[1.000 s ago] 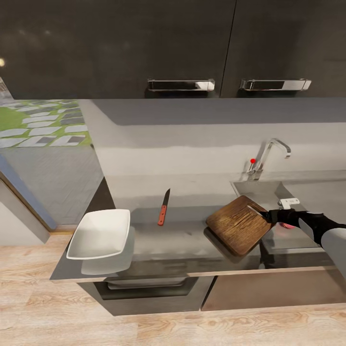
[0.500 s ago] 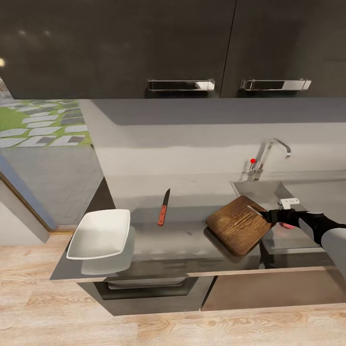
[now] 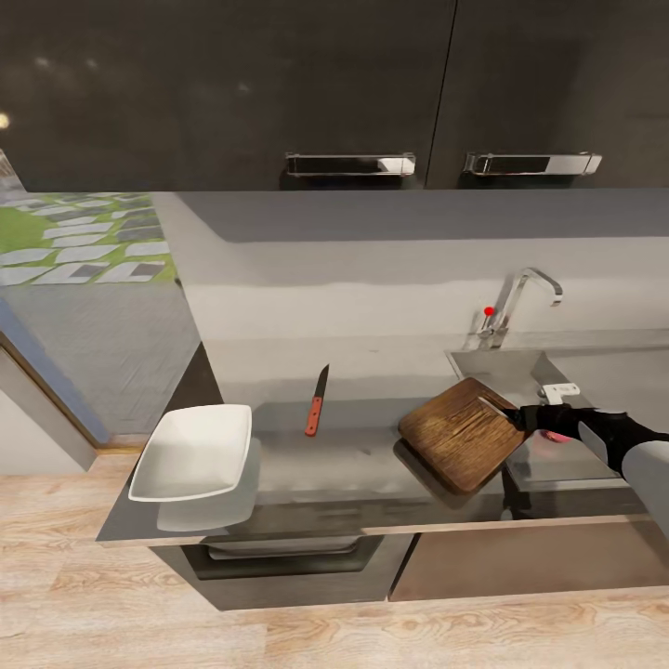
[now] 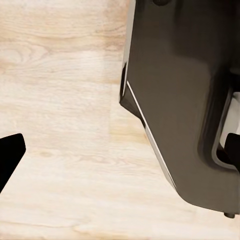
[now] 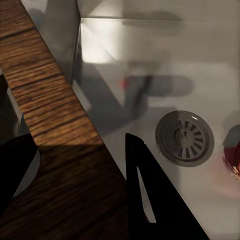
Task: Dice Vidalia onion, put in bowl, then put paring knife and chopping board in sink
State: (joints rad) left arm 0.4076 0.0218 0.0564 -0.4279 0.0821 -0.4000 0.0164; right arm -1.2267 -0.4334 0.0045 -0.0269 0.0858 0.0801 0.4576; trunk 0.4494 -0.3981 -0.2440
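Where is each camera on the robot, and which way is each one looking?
Head view: high on the robot, looking down at the countertop with bowl, paring knife and chopping board; the right arm shows.
Left wrist view: on the left arm, facing the wooden floor; dark fingertips show.
Right wrist view: on the right arm, facing the sink drain; its fingers straddle the board.
Head and right wrist share board and sink.

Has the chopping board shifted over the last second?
No. The chopping board keeps its place against the faucet, tilted at the sink edge.
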